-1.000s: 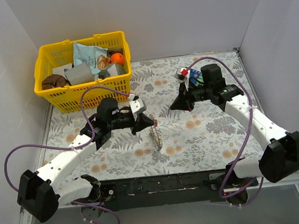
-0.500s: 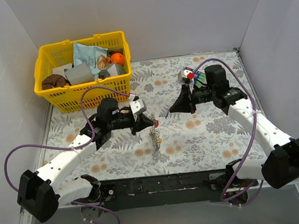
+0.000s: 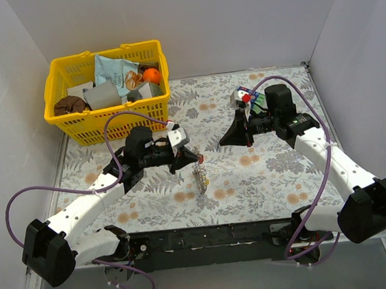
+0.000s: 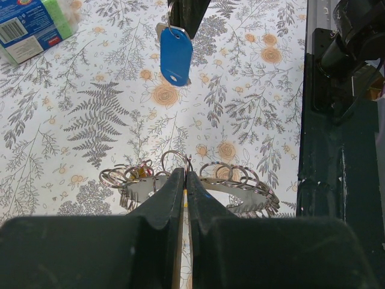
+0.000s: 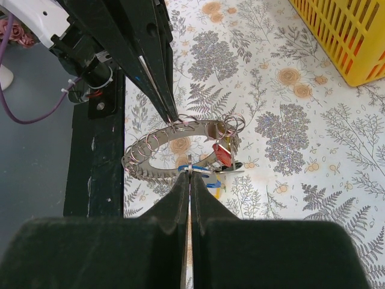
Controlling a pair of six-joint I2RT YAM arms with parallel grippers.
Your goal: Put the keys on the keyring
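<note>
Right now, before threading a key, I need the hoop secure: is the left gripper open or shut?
Shut: the left gripper pinches the keyring by its rim, fingertips nearly touching.

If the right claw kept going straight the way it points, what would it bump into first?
Probably the large ridged silvery-brown metal keyring, held just ahead of the right gripper by the left gripper; the blue-headed key it carries might touch first. Depth is unclear.
</note>
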